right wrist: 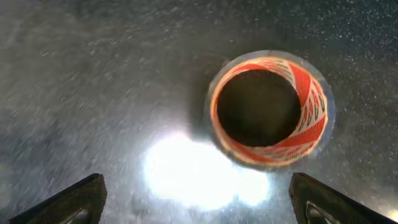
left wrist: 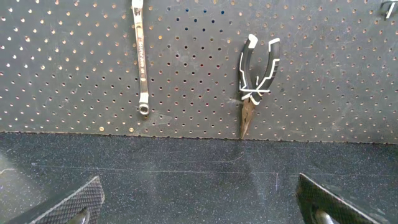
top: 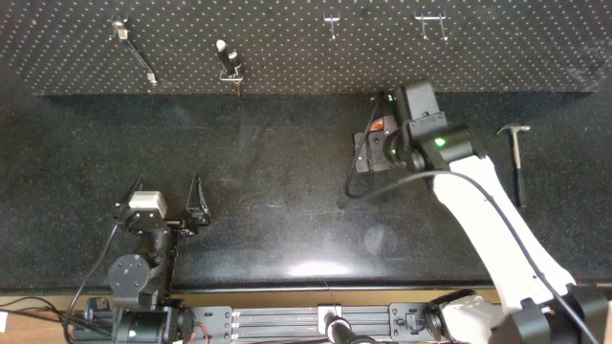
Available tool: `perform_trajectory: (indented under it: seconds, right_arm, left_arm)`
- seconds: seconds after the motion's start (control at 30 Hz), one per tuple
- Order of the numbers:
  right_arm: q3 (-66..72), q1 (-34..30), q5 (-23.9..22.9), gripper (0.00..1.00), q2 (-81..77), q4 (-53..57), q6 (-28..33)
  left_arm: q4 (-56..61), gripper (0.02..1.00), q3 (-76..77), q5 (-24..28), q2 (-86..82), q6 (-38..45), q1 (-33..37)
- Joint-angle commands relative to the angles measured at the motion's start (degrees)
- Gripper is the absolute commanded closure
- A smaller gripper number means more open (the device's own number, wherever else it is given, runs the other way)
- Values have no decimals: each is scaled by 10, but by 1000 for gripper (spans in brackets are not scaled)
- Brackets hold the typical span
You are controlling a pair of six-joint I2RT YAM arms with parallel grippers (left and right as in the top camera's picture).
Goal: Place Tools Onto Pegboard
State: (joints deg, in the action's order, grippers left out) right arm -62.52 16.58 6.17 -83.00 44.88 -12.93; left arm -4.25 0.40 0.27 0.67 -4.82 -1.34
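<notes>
Right wrist view: right arm's fingers (right wrist: 68, 202) hang spread above tape roll (right wrist: 314, 121).

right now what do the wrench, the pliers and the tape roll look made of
Wrench: likely bare steel, silvery with a dull sheen. Pliers: brownish metal nose; black handles edged white, probably rubber or plastic grips. Tape roll: glossy plastic film, seemingly, with red-orange print showing through its wall.

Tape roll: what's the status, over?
Left gripper open, near its base. Right gripper open above the tape roll. Roll flat on table, ungripped. Nothing in the way.
</notes>
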Motion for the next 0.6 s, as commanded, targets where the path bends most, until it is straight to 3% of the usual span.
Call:
perform_trajectory:
  seconds: [0.03, 0.37, 0.5, 0.57, 0.6]
  right_arm:
    - [-39, 5, -28, 45, -66, -2, -53]
    - [-48, 5, -28, 42, -163, -23, -69]
    - [-48, 5, -28, 49, -180, -23, -47]
    - [-48, 5, -28, 126, -181, -23, -34]
    - [-48, 5, -28, 354, -181, -23, -24]
  left_arm:
    - [-5, 23, -1, 4, -5, -3, -2]
    - [-5, 23, -1, 4, -5, -3, -2]
    - [-5, 23, -1, 4, -5, -3, -2]
    - [-5, 23, -1, 4, -5, -3, -2]
    - [-5, 23, -1, 4, -5, -3, -2]
